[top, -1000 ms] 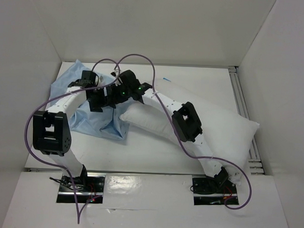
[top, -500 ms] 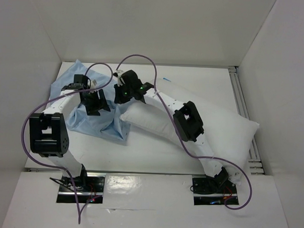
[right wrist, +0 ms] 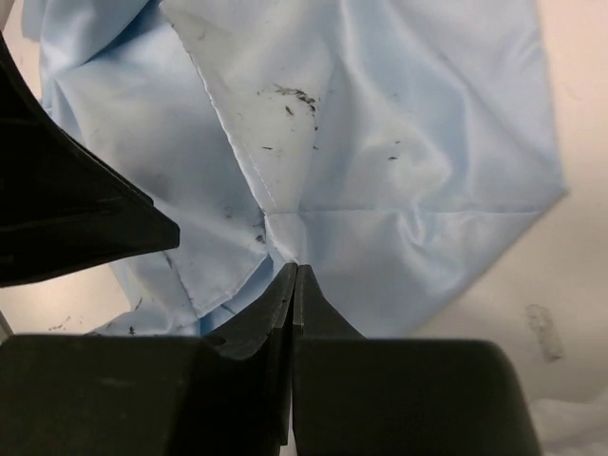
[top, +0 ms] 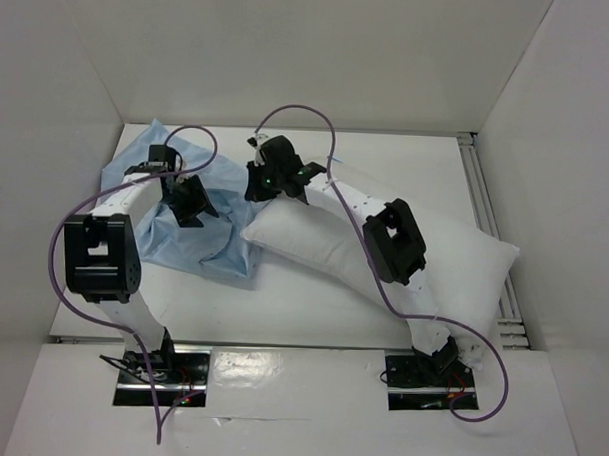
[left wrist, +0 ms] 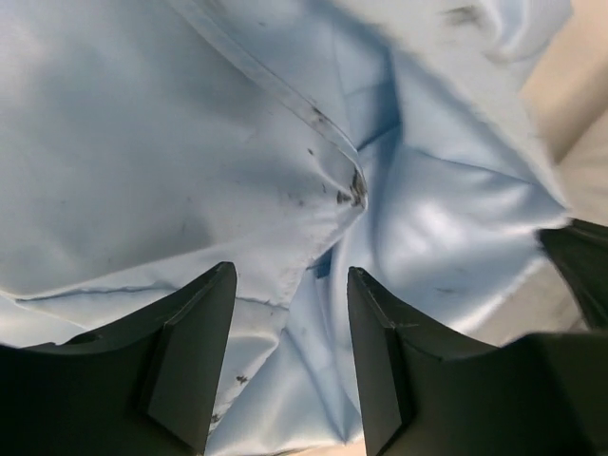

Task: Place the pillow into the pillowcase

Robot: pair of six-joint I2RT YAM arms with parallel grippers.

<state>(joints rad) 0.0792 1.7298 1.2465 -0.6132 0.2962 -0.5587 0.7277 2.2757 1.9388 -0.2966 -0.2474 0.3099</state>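
Observation:
The light blue pillowcase (top: 199, 246) lies crumpled at the left of the table. The white pillow (top: 444, 253) lies slanted to its right, and its left end touches the cloth. My left gripper (top: 193, 212) is open just above the pillowcase (left wrist: 190, 142), with folds of cloth between its fingers (left wrist: 190, 351). My right gripper (top: 254, 186) is shut, and its tips (right wrist: 296, 270) pinch a seamed fold of the pillowcase (right wrist: 418, 133). Wrinkles spread out from that pinch. The right arm crosses over the pillow.
White walls close in the table (top: 312, 308) at the left, back and right. A metal rail (top: 483, 199) runs along the right side. Purple cables (top: 308, 118) loop above both arms. The left gripper's dark finger (right wrist: 66, 209) shows in the right wrist view.
The two grippers have moved apart. The left one went left and slightly back over the pillowcase. The right one went right, towards the pillow's left end.

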